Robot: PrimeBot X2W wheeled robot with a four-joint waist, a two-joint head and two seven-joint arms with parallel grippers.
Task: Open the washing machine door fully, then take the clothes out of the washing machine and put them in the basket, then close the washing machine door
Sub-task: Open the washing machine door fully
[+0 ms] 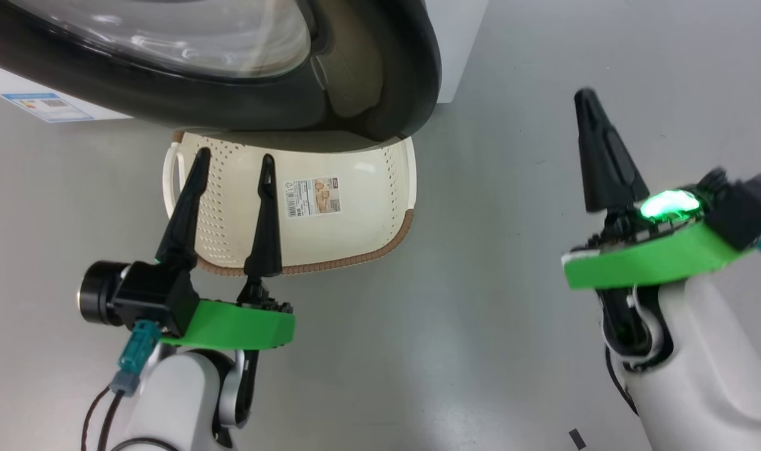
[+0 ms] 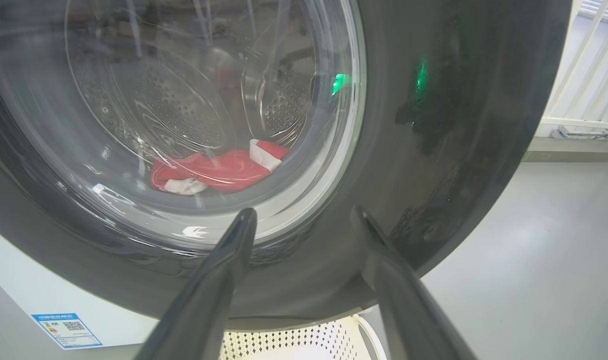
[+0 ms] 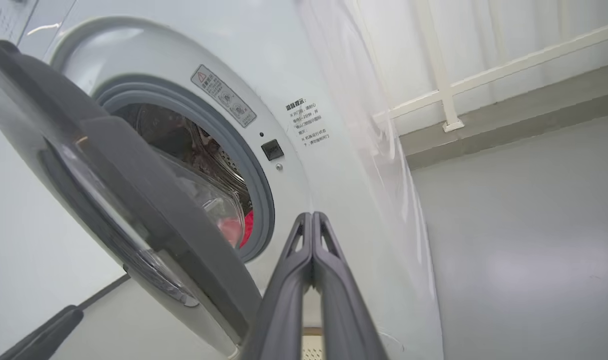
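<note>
The washing machine door [image 1: 380, 81], with its black rim and bulging glass, stands partly open over the far end of the cream basket [image 1: 355, 219]. My left gripper [image 1: 235, 158] is open and empty above the basket's near left part. In the left wrist view, that gripper [image 2: 301, 215] points at the door [image 2: 434, 150]. The red clothes [image 2: 218, 170] show through its glass, lying in the steel drum. My right gripper [image 1: 585, 97] is shut and empty, off to the right of the door. In the right wrist view, its closed fingers [image 3: 312, 217] aim at the washing machine [image 3: 293, 75], where a sliver of red clothes [image 3: 247, 230] shows past the door [image 3: 133, 200].
A blue label [image 1: 48, 106] marks the machine's white lower front. A white railing [image 3: 449, 90] runs along the wall beyond the machine. Grey floor [image 1: 480, 313] spreads between and to the right of the arms. The grey rubber seal [image 3: 256, 165] rings the drum opening.
</note>
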